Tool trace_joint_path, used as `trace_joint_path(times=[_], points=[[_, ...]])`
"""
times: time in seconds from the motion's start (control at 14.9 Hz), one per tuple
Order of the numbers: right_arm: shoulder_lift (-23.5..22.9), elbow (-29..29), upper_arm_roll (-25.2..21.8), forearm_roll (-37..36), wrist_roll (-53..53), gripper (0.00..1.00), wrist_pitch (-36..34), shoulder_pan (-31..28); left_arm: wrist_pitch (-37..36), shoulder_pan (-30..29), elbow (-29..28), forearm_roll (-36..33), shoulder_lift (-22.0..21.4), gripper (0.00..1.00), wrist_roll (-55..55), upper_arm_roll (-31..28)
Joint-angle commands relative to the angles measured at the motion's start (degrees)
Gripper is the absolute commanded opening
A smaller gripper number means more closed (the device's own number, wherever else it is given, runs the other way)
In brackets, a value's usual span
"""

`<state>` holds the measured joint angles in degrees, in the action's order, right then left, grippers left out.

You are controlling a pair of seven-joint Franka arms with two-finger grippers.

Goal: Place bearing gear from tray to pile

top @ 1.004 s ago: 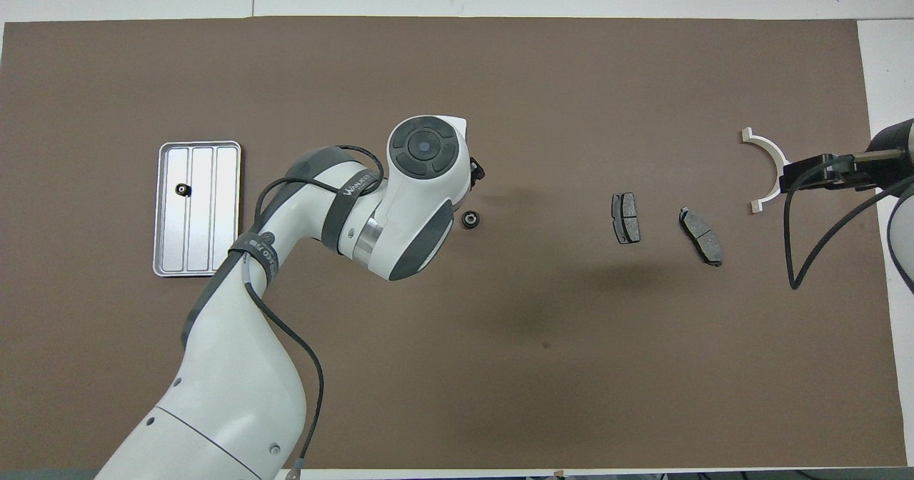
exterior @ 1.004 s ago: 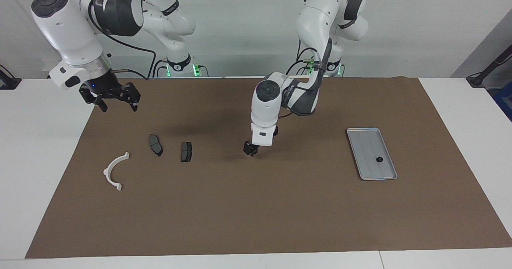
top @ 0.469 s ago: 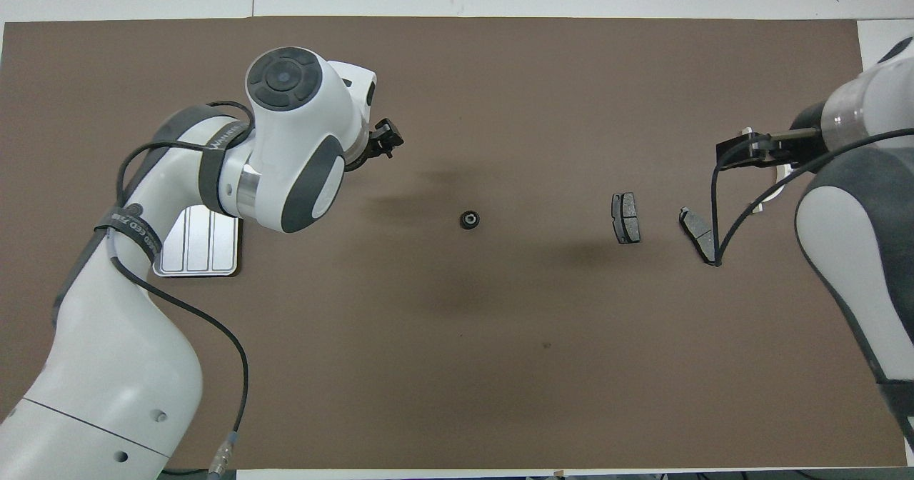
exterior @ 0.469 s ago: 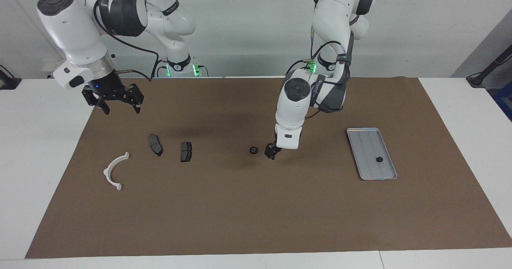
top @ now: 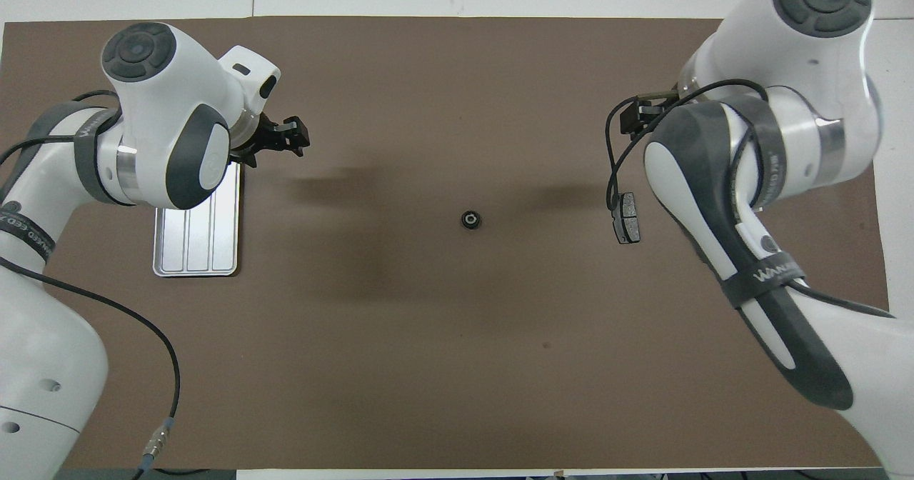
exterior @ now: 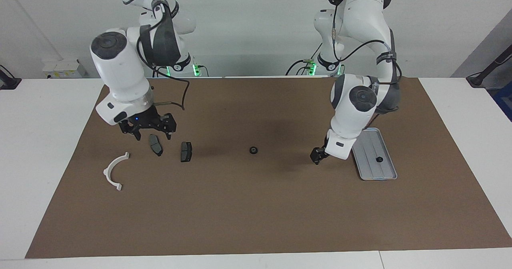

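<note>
A brown mat (exterior: 256, 205) is covering most of the white table (exterior: 36, 149), leaving bare strips at both ends and along the edge farthest from the robots. Two white arms are hanging over it, and the broad middle of the mat is lying open between them. The tray (exterior: 380, 171) is sitting at the left arm's end, its rim well inside the mat's edge, with a small dark part (exterior: 379, 159) lying in it. The left gripper (exterior: 317, 157) is hovering low over bare mat just beside the tray's inner rim, holding nothing; its fingers are parted. The right gripper (exterior: 147, 129) is hanging with fingers spread wide and empty, well up over the pile at the right arm's end, above one brake pad (exterior: 155, 145). A second pad (exterior: 186, 151) is lying just beside the first, and a white bracket (exterior: 114, 171) is resting farther from the robots, near the mat's end. The gear (exterior: 253, 150) is sitting alone near the mat's centre, between tray and pile, well apart from both, with open mat all round it.
</note>
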<state>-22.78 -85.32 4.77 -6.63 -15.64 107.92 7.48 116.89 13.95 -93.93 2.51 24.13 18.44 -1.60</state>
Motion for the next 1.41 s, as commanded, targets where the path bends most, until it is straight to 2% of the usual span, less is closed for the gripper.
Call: trace_joint_path(times=[0.0,0.33,0.54,0.8,1.0,1.34], points=[[-3.1,2.1,0.2,-1.1,-6.5,0.99,4.0,3.1,-0.4,-4.2,-3.4,-0.8,-2.5,0.75,-8.8,0.5],[-7.3,1.1,0.2,-0.9,-18.1,0.99,9.7,10.5,1.9,-10.7,-7.6,-0.8,-3.8,0.67,-21.4,0.5],[-9.9,0.0,0.2,-0.9,-23.6,0.99,14.6,14.8,2.3,-13.9,-8.3,-1.1,-4.1,0.66,-24.6,0.2],[-10.2,0.2,0.2,0.0,-24.3,0.99,15.2,18.1,6.4,-14.9,-11.9,-1.1,-5.1,0.64,-25.1,0.2],[-10.5,0.0,0.3,1.3,-24.3,0.99,15.4,20.5,9.1,-15.9,-14.0,-1.1,-5.6,0.59,-25.2,0.2],[-9.8,-3.1,0.5,1.7,-24.1,1.0,14.6,21.2,10.8,-16.0,-14.9,-1.1,-5.8,0.59,-24.7,0.2]])
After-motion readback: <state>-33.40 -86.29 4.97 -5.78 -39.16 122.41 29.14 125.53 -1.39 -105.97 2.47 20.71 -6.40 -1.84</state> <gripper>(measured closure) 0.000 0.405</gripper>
